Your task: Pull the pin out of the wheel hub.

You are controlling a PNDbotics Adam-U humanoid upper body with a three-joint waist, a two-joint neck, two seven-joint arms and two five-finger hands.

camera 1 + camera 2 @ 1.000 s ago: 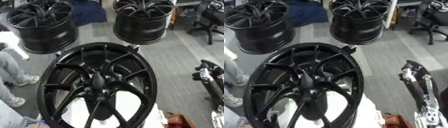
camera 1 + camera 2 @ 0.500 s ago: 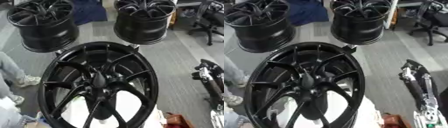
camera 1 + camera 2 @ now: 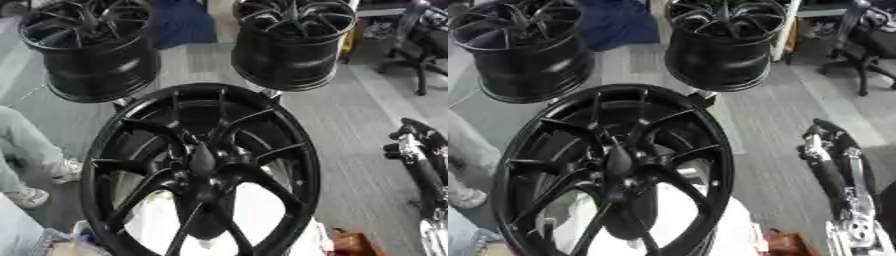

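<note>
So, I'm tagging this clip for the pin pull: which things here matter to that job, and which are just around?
For the job:
- nearest black wheel
- its hub, with the dark pin standing out of it
- right arm, off to the side

Just around:
- two more black wheels behind
- office chair
- a person's shoes

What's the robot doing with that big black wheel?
Nothing is touching it right now. The big black wheel stands close in front, with a dark pointed pin sticking up from its middle. The robot's right arm waits off to the right side, away from the wheel. Two more wheels sit behind.
</note>
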